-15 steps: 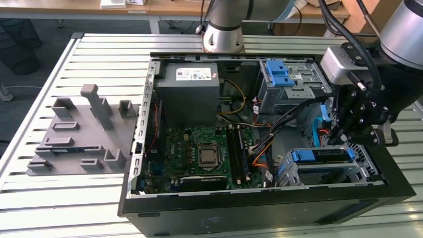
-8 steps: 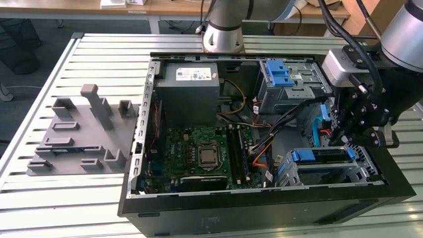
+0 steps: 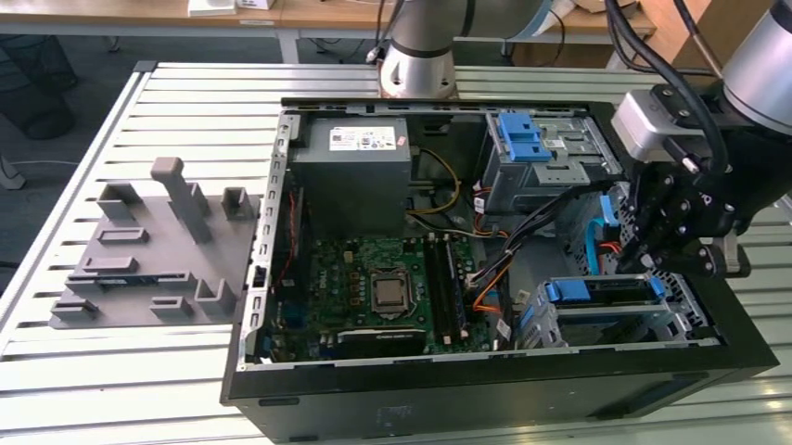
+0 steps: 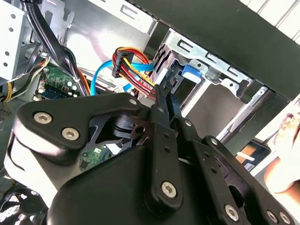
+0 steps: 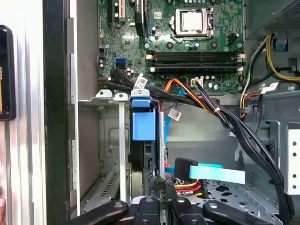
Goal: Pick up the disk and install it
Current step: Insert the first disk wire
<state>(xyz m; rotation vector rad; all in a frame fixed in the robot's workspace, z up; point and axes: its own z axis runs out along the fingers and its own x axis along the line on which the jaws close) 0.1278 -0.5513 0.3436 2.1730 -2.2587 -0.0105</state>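
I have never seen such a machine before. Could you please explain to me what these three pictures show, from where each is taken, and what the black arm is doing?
The exterior view looks from outside at an open computer case lying on a slatted metal table. Inside you see the green circuit board and a grey power supply. On the table, toward the exterior view's left, lies a grey plastic fixture. The black shape at the exterior view's right is the robot arm's gripper, its mechanical hand, lowered into the case near the metal drive cage.

The two wrist views come from cameras riding on the arm itself. In both, the gripper's black linkage is near the lens. The first wrist view shows the cage with a blue plastic latch and a light blue flat cable. The second wrist view shows the fingers closed together, pointing at coloured wires. I cannot tell whether they hold anything.
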